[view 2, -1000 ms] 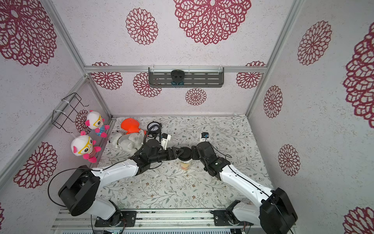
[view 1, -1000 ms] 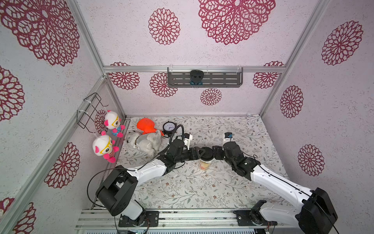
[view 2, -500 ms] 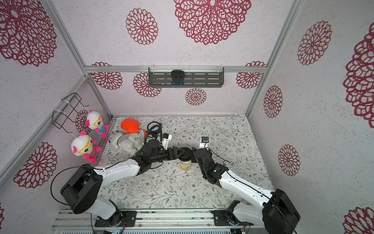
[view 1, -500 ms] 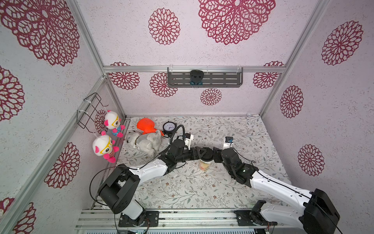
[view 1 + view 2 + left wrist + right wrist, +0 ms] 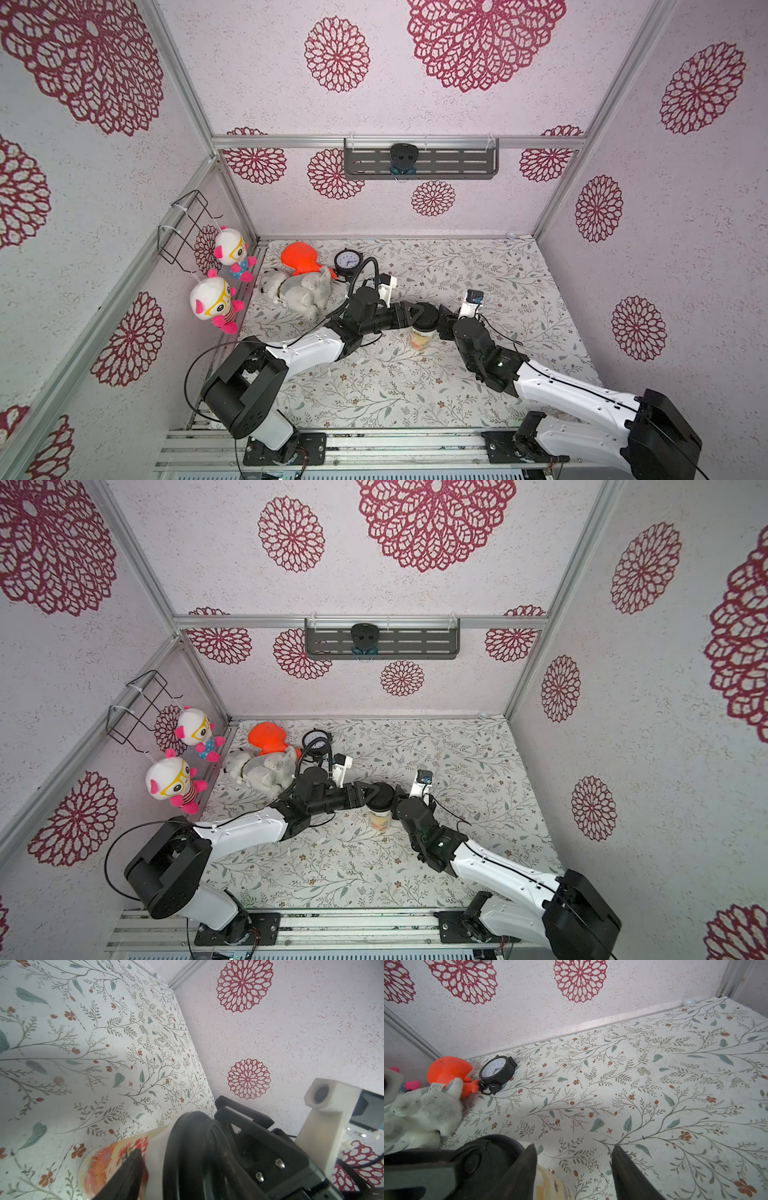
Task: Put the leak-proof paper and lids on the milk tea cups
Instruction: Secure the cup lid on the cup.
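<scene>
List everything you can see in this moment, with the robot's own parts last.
paper cup: one, cream with orange print, upright mid-table
lid: one, black, atop the cup
leak-proof paper: none visible
plush animal: one, grey-white, lying at the table's back left
orange toy: one, orange, behind the plush animal
alarm clock: one, black with a white face, beside the orange toy
dolls: two, white and pink, hanging on the left wall
wire rack: one, black, left wall above the dolls
shelf: one, grey, back wall
table: one, floral print
left gripper: one, black, at the lid; jaw state unclear
right gripper: one, black, open, beside the cup
</scene>
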